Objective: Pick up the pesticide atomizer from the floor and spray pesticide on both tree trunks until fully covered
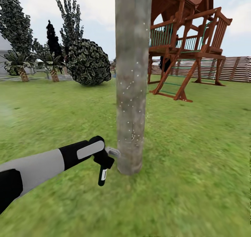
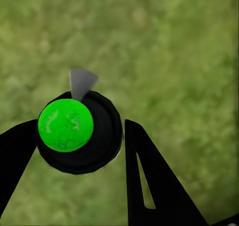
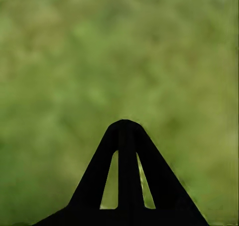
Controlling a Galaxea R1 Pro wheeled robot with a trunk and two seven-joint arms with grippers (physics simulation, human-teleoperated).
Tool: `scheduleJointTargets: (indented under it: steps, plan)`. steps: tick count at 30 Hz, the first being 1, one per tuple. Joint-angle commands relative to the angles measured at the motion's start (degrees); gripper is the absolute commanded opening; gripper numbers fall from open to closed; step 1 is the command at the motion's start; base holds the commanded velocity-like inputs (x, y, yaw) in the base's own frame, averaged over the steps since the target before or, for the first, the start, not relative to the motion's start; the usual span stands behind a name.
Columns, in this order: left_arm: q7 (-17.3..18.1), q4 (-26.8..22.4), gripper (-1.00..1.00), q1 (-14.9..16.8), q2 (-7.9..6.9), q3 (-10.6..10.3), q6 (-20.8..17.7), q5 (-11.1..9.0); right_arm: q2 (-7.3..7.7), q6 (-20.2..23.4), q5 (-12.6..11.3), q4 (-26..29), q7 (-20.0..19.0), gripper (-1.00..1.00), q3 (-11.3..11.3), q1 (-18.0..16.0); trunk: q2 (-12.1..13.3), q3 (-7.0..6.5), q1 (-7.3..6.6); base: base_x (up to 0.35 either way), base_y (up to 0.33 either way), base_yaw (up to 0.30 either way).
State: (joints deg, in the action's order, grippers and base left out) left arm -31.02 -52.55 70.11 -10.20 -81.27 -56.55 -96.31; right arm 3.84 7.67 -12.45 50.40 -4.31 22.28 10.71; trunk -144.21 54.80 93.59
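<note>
A thick mottled grey-brown tree trunk (image 1: 131, 80) rises from the lawn in the middle of the head view, dotted with tiny white specks of pesticide (image 1: 132, 136). My left gripper (image 1: 103, 159) is just left of the trunk's base, shut on the pesticide atomizer (image 1: 102, 175), a black piece with a white mark and a grey nozzle aimed at the trunk. In the left wrist view the atomizer (image 2: 79, 136) shows as a black round body with a bright green top, between my left gripper's (image 2: 82, 128) dark fingers. My right gripper (image 3: 126, 128) is shut with nothing in it, over grass.
A wooden play tower (image 1: 188, 45) stands behind the trunk to the right, with a slatted fence (image 1: 237, 69) beyond it. A round dark bush (image 1: 89, 64), low palm-like plants (image 1: 21, 68) and thin dark trees stand at the back left. Green lawn (image 1: 195, 167) spreads all around.
</note>
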Motion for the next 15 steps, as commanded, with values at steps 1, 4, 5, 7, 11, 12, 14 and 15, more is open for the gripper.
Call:
scheduleJointTargets:
  steps: [1,4,5,7,11,12,14,15]
  plan:
    - [0.0,-0.4,-1.0,0.0,-0.39,-0.1,0.3,-0.5,0.0,0.3,-0.4,0.1,-0.3,-1.0,0.1,0.0,0.0,0.05,-0.01,0.005,0.32,-0.234]
    - [0.5,-0.5,-1.0,0.0,-0.62,-0.1,0.5,-0.3,0.01,0.2,-0.5,0.1,-0.4,-1.0,0.1,0.0,0.0,0.05,-0.01,0.073,0.326,-0.24]
    - [0.5,-0.5,-1.0,0.0,-0.65,-0.1,0.5,-0.3,0.02,0.2,-0.5,0.1,-0.4,-1.0,0.1,0.0,0.0,0.05,-0.01,0.126,0.328,-0.243]
    - [0.6,-0.5,-1.0,0.0,-0.68,-0.1,0.5,-0.3,-0.03,0.2,-0.5,0.1,-0.4,-1.0,0.1,0.0,0.0,0.05,-0.01,0.143,0.329,-0.243]
    - [0.6,-0.5,-1.0,0.0,-0.7,-0.1,0.6,-0.3,0.07,0.2,-0.5,0.1,-0.4,-1.0,0.1,0.0,0.0,0.05,-0.01,0.114,0.329,-0.244]
    - [0.7,-0.5,-1.0,0.0,-0.7,-0.1,0.6,-0.3,0.09,0.2,-0.5,0.1,-0.5,-1.0,0.1,0.0,0.0,0.05,-0.01,0.086,0.33,-0.232]
    - [0.8,-0.4,-1.0,0.0,-0.7,-0.1,0.6,-0.3,0.16,0.2,-0.5,0.1,-0.6,-1.0,0.1,0.0,0.0,0.05,-0.01,0.06,0.331,-0.132]
    - [0.8,-0.4,-1.0,0.0,-0.72,-0.1,0.6,-0.3,0.18,0.2,-0.4,0.1,-0.5,-1.0,0.1,0.0,0.0,0.05,-0.01,0.022,0.333,-0.046]
